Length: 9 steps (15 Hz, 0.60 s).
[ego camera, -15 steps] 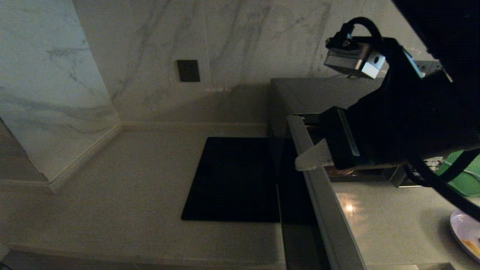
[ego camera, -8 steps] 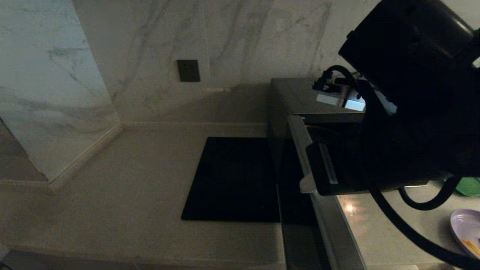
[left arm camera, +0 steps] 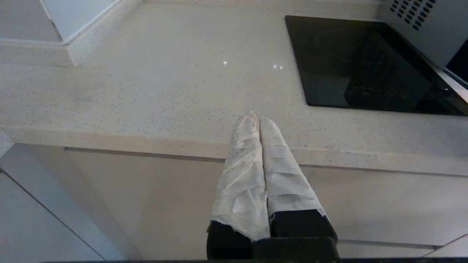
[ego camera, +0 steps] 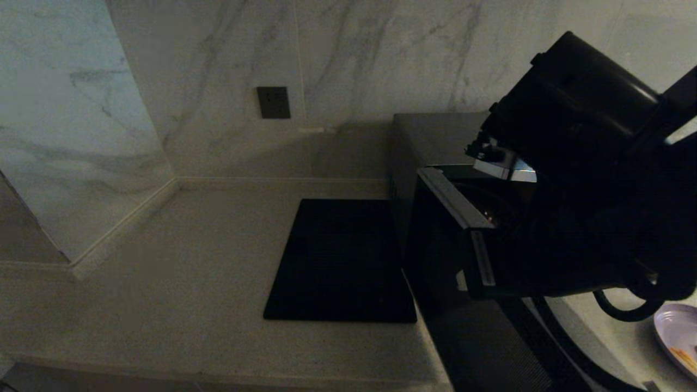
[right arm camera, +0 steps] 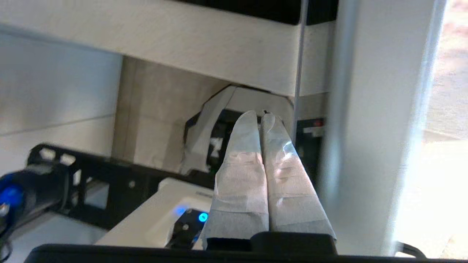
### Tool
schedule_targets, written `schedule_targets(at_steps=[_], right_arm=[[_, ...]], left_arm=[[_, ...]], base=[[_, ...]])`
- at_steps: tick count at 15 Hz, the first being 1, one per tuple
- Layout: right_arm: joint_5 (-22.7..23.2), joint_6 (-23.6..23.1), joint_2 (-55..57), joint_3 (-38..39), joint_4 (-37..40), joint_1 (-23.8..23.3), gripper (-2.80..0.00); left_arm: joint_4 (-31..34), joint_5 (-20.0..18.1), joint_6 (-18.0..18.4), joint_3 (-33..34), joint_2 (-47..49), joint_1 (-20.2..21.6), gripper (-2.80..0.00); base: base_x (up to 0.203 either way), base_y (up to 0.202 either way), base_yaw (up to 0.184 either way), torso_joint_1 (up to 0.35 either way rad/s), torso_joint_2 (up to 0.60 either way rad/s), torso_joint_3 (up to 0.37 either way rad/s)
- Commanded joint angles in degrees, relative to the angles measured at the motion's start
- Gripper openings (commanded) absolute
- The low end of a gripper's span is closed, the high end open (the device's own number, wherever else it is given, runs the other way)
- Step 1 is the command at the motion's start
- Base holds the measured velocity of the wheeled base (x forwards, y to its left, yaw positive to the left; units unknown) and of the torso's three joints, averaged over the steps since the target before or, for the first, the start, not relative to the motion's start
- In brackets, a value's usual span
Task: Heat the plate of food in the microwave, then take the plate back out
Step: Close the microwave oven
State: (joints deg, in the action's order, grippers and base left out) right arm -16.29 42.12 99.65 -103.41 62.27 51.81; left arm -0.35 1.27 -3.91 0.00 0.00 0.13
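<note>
While the kitchen lies dim, we see the microwave (ego camera: 430, 141) standing on a pale speckled bench (ego camera: 179, 261) against a marbled wall, with its door (ego camera: 452, 201) swung out toward us so that its silver edge runs from the far left corner of the oven toward the near side. Our right arm fills the right of the head view as a large dark mass, right beside the door edge. Our right hand (right arm camera: 264, 116) shows in its own wrist view, the two tape-wrapped fingers (right arm camera: 245, 160) pressed together and gripping nothing, tips close to a pale upright panel; whether they touch it we cannot tell. The plate of food (ego camera: 678, 337) sits on the bench at the near right, well apart from the microwave's opening, with orange sticks on its pale lilac surface. Left of the microwave, a flat black square slab (ego camera: 340, 258) lies on the bench. A dark wall socket (ego camera: 273, 102) sits on the far wall. Our left hand (left arm camera: 258, 118) hangs just off the near edge of the bench, its wrapped fingers closed together and empty.
</note>
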Motion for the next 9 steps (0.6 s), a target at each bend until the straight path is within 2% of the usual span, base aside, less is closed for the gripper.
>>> schedule_targets(at_steps=[1, 3, 6, 9], right_arm=[[-3.7, 1.1, -0.4, 0.9, 0.3, -0.1, -2.80], [-7.6, 4.7, -0.2, 1.7, 0.3, -0.4, -2.80], [-13.7, 7.6, 0.0, 3.9, 0.3, -3.4, -2.80], [-14.2, 8.2, -1.6, 4.8, 0.3, -5.5, -2.80]], left_arm=[[0.0, 0.0, 0.0, 0.0, 0.0, 0.0, -2.80], [0.0, 0.0, 0.0, 0.0, 0.0, 0.0, -2.80], [0.0, 0.0, 0.0, 0.0, 0.0, 0.0, -2.80], [0.0, 0.1, 0.0, 0.0, 0.0, 0.0, -2.80]], base=[[0.000, 0.000, 0.000, 0.000, 0.00, 0.000], [0.000, 0.000, 0.000, 0.000, 0.00, 0.000], [0.000, 0.000, 0.000, 0.000, 0.00, 0.000], [0.000, 0.000, 0.000, 0.000, 0.00, 0.000]])
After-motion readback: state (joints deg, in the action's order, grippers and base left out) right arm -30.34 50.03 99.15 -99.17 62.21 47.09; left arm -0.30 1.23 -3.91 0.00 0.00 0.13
